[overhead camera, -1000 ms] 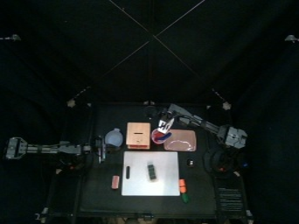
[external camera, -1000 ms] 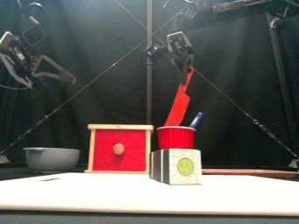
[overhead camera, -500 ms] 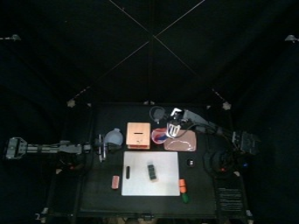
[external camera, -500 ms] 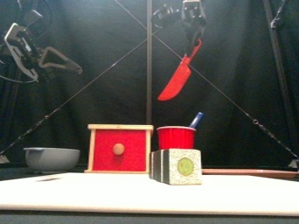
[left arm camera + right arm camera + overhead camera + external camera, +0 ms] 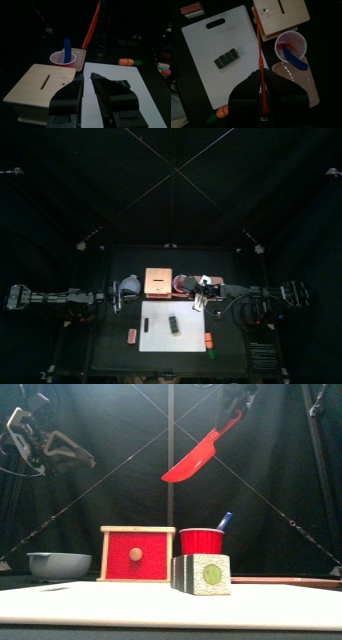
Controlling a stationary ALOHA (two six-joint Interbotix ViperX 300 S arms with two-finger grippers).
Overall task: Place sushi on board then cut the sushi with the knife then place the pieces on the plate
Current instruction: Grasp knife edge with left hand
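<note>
Dim black booth; the white board shows brightest.

Black jointed arms, dark-grey left hand

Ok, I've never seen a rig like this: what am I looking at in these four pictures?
It is a robot with two black arms at a small table, each ending in a two-jawed gripper. One picture looks down from above, one looks level from the table's front edge, and two come from cameras on the wrists. On the table are a white cutting board with a dark green sushi roll on it, a wooden box, a grey bowl, a pink tray and a red cup holding a blue toy knife. A few toy foods lie beside the board. The right gripper is shut on a red toy knife, held in the air above the table. The left gripper is open, holds nothing, and hangs at the left side.
</note>
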